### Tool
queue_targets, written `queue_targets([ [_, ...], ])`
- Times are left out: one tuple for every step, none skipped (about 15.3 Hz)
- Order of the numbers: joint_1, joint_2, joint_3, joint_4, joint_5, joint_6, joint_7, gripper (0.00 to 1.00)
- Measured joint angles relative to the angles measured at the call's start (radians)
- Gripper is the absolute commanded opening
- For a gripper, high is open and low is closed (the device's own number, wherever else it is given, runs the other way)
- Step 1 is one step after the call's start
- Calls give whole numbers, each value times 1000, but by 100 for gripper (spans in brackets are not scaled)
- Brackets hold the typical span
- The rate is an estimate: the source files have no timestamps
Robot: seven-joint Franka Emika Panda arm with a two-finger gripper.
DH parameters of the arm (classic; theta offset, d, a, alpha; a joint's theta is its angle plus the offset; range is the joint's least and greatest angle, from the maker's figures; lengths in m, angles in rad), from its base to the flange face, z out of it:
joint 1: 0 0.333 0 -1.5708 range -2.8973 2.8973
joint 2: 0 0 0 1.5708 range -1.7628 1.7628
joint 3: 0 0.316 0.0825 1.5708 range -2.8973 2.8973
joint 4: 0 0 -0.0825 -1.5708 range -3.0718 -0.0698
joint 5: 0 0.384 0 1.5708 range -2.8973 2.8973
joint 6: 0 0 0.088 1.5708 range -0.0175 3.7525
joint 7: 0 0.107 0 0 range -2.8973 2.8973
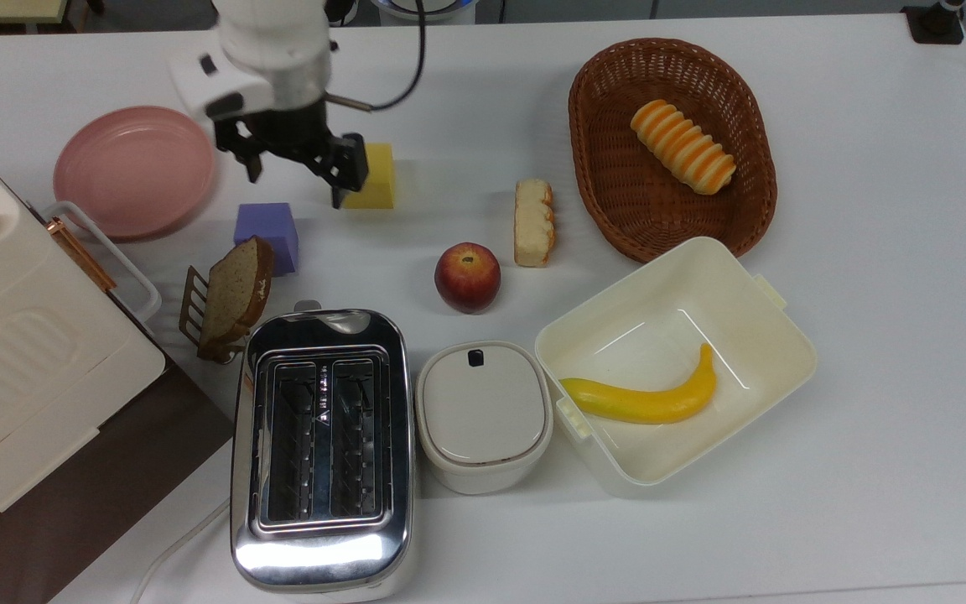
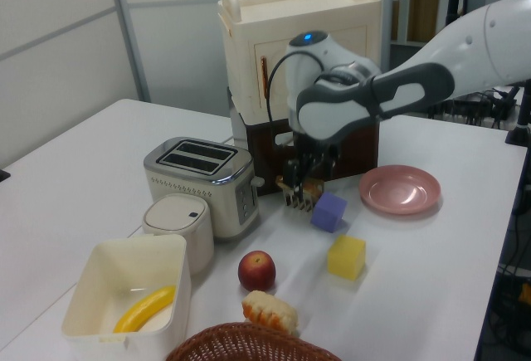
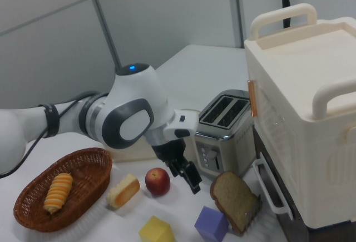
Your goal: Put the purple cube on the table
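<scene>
**Purple cube on tabletop, gripper empty above it**

Cube first: the small matte lavender-purple foam cube (image 1: 266, 234) rests tilted on the large plain white tabletop (image 1: 869, 210), in the upper left of the top view, clear of the gripper. Just below it in the top view stands a slice of brown bread in a small metal rack (image 1: 231, 294), touching the cube's lower edge. Up and to the left of the cube lies the round pink plate (image 1: 134, 170), apart from it. To the cube's upper right rests a yellow foam cube (image 1: 374, 176), also on the tabletop.

The black two-finger gripper (image 1: 292, 178) of the white arm hangs above the table between the two cubes, with its fingers spread wide and holding nothing. In the left view the gripper (image 2: 304, 185) is in mid-frame, raised above the purple cube (image 2: 329, 211). In the right view the purple cube (image 3: 211, 224) appears at the bottom centre, beside the bread, with the gripper (image 3: 186, 174) above and to its left.

Near the centre of the top view a red apple (image 1: 467, 278) sits on the table, well apart from the purple cube.
</scene>
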Motion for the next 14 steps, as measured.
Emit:
queue_targets([
  [-12,-22,-1,12,0,-3,-9,100],
  [-18,-40,-2,29,0,-45,-13,100],
  [-19,-54,-2,54,0,-102,-13,100],
  [-19,-60,-2,78,0,-140,-13,100],
  [-19,-63,-1,95,0,-155,-14,100],
  [-17,-64,3,102,0,-161,-14,100],
  [-12,-65,12,105,0,-169,-14,100],
  [-10,-67,22,107,0,-177,-14,100],
  [-5,-68,33,116,1,-194,-14,100],
  [6,-70,38,127,1,-213,-14,100],
  [19,-73,39,142,3,-228,-14,100],
  [29,-79,39,160,22,-241,-14,100],
  [30,-86,39,175,56,-250,-14,100],
  [29,-95,37,194,90,-280,-14,100],
])
